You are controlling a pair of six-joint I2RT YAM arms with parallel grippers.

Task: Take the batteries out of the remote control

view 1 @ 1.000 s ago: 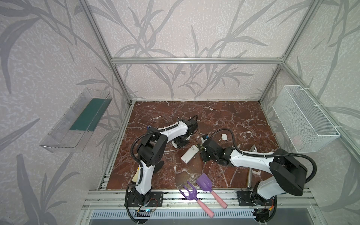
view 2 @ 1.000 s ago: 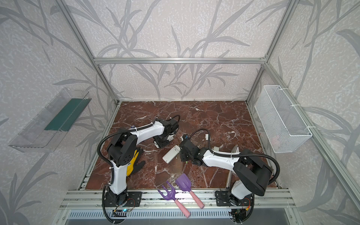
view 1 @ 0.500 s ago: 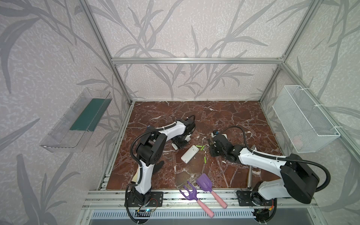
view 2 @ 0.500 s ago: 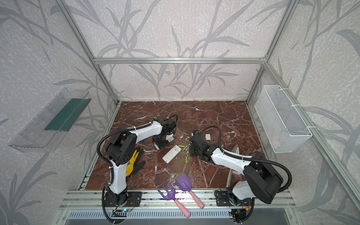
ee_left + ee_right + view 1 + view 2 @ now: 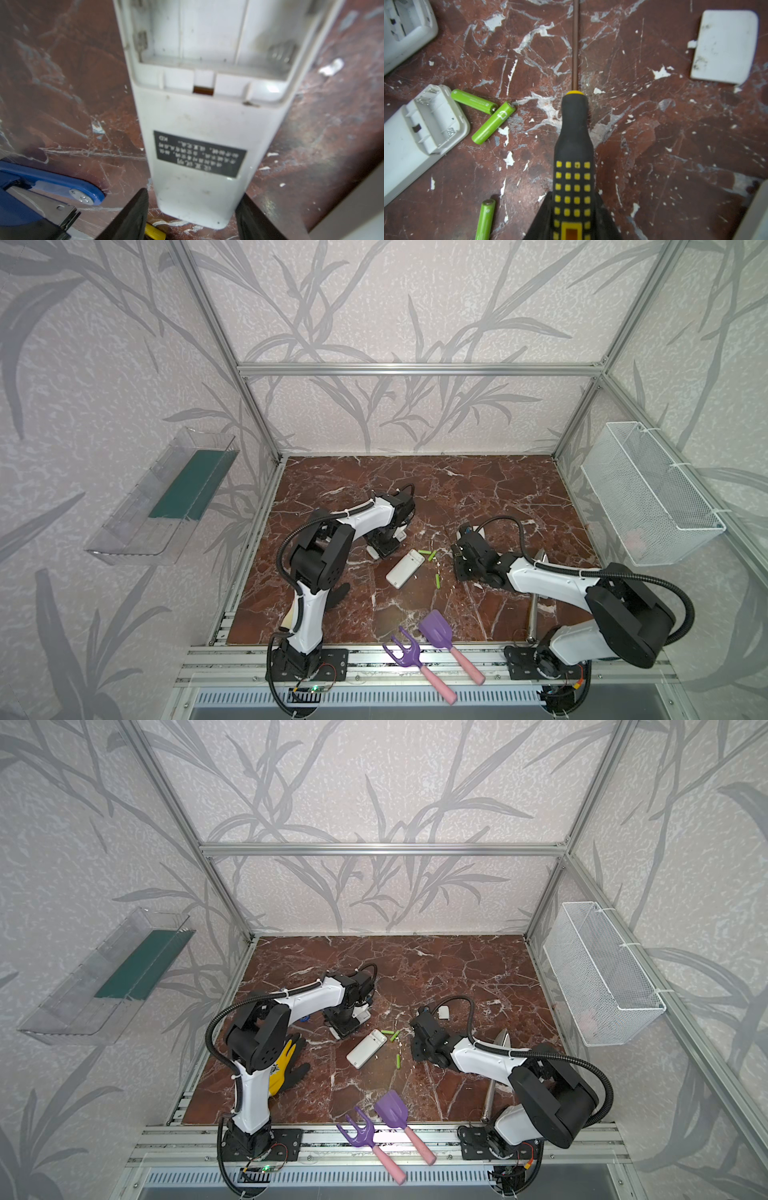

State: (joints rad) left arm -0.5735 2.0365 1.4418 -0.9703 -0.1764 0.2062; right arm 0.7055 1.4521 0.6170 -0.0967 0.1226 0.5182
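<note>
A: Lying loose on the counter (image 5: 654, 145), are the batteries (image 5: 494, 122) seen?

B: Three are seen there: two tip to tip just beside the open end of the second remote (image 5: 405, 568), one lying apart.

A: And the jaws?

B: The left gripper's (image 5: 193, 195) are held apart, flanking the white remote (image 5: 199, 128) with its open compartment. The right gripper's (image 5: 572, 209) are clamped on the screwdriver (image 5: 572, 145) handle. A loose white cover (image 5: 724, 45) is seen well apart.

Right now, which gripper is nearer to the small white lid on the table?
Right. The right gripper, holding the screwdriver, is just beside the lid. The left gripper is farther away, open around a white remote beyond the batteries.
</note>
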